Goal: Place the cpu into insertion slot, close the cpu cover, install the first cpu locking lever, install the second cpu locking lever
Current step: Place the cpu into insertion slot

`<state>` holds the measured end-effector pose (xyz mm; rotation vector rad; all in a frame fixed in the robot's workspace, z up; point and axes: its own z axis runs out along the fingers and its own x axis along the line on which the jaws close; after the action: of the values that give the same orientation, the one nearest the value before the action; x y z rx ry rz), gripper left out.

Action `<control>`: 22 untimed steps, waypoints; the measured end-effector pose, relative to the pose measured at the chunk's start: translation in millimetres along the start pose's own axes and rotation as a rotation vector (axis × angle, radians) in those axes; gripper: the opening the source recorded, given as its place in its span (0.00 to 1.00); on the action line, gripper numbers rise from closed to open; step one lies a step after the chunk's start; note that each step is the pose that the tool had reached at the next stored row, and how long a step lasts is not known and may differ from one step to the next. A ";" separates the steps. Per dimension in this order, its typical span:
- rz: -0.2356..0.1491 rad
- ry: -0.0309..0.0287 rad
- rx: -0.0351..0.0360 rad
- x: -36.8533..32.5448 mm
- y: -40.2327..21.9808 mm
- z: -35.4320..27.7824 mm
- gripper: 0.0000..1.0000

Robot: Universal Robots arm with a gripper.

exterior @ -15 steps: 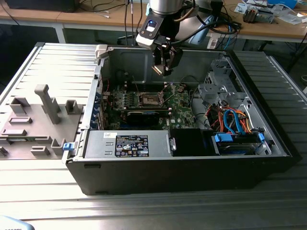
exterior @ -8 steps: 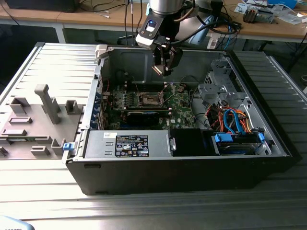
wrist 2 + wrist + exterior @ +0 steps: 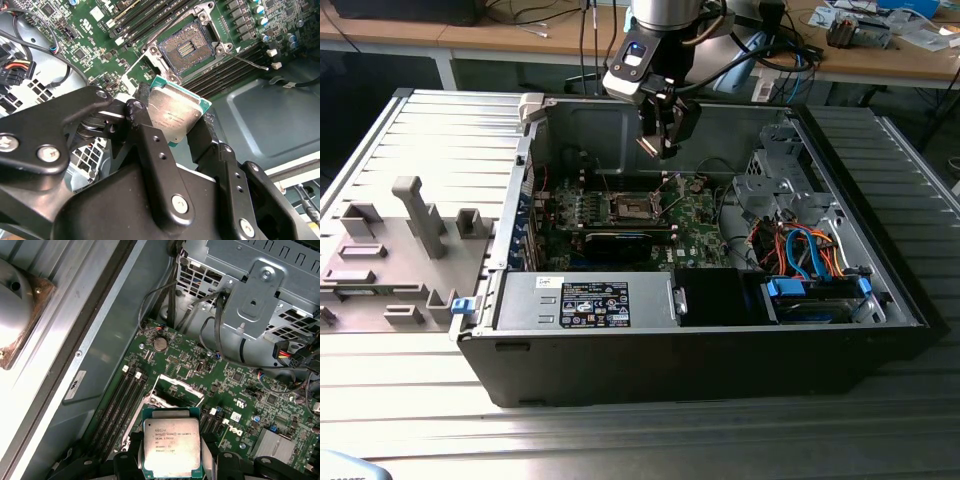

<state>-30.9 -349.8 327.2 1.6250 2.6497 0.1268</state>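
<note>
I'm holding the gripper (image 3: 176, 117) above the computer case's (image 3: 670, 360) exposed insertion slot (image 3: 186, 48), jaws pinching the silver-topped cpu (image 3: 171, 447).

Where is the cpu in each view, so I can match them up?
Exterior view: cpu, a pale sliver at the pincer tips, above the board.
Second wrist view: cpu tilted between the fingers, near the slot.
First wrist view: cpu face-on between the fingers, in front of the slot.
Shared landmark: the slot, in all three.
</note>
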 end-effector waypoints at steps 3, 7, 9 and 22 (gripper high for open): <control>0.002 -0.0001 -0.0001 0.0 0.0 0.1 0.55; 0.004 -0.0003 -0.0001 0.0 0.0 0.1 0.55; 0.004 -0.0003 -0.0001 0.0 0.0 0.1 0.55; 0.025 -0.0021 -0.0004 0.0 0.0 0.2 0.55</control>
<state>-30.9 -349.8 327.1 1.6582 2.6279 0.1262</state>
